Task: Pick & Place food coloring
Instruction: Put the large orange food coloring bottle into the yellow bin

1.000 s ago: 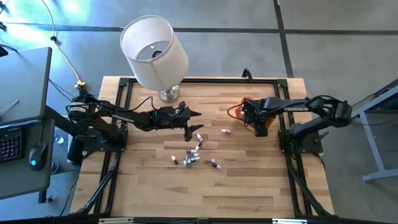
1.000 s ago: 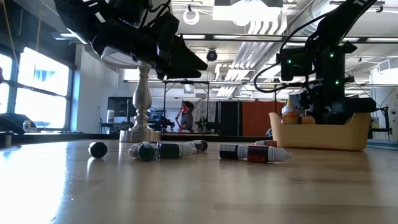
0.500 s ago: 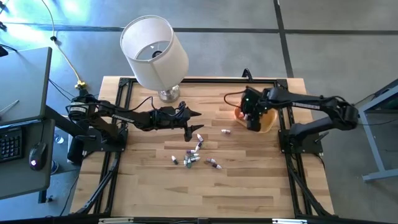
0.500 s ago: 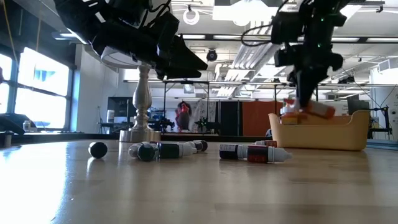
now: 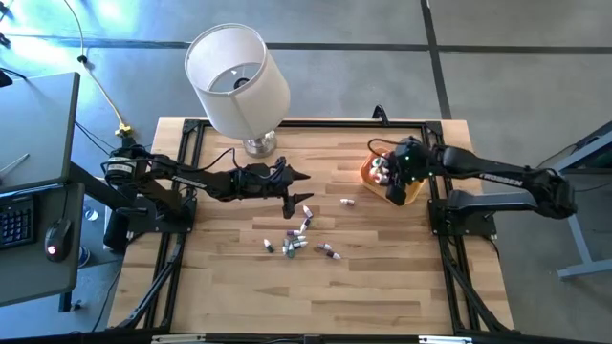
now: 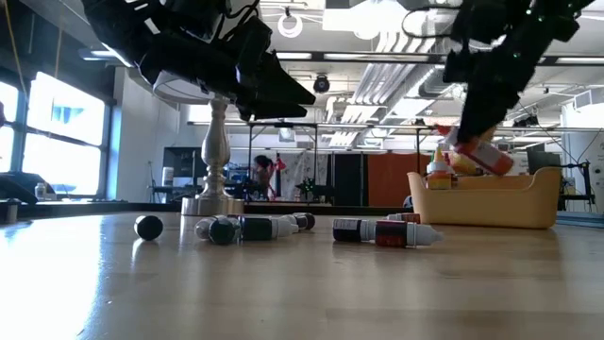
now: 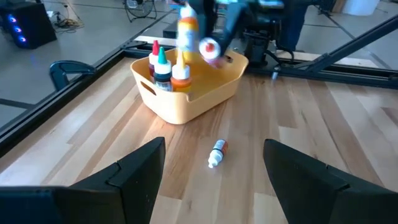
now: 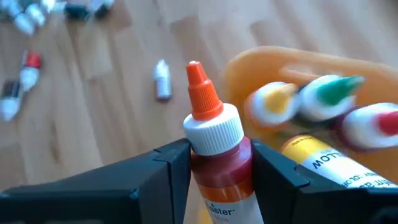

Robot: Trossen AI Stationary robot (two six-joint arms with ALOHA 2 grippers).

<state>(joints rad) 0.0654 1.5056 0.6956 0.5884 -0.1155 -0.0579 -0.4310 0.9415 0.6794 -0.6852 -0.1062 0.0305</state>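
Note:
My right gripper (image 8: 221, 155) is shut on a food coloring bottle (image 8: 214, 146) with an orange tip, a white collar and a reddish body. It hangs above the orange bowl (image 5: 367, 172), at the table's far right. More capped bottles (image 7: 163, 65) stand in that bowl. Several loose food coloring bottles (image 5: 296, 239) lie on their sides mid-table, and one (image 5: 347, 203) lies apart, nearer the bowl. My left gripper (image 5: 297, 189) hovers open above the far edge of the loose group, touching nothing. My right gripper pinches the bottle's body just under the white collar (image 8: 217, 167) between its two fingers, one on each side. The fingers slant down from above. The bottle (image 6: 477, 153) is lifted clear and tilted over the bowl's rim (image 6: 481, 184).
A table lamp with a white shade (image 5: 237, 81) stands at the far edge, its metal foot (image 6: 215, 203) behind the loose bottles. A dark food coloring bottle lies left of them. Bare wood lies toward the near edge.
My right gripper has risen out of the bowl with the bottle, rolling and tipping as it went. It has also drawn slightly toward the table's middle. The bottle now hangs tilted above the rim. My left gripper has kept still.

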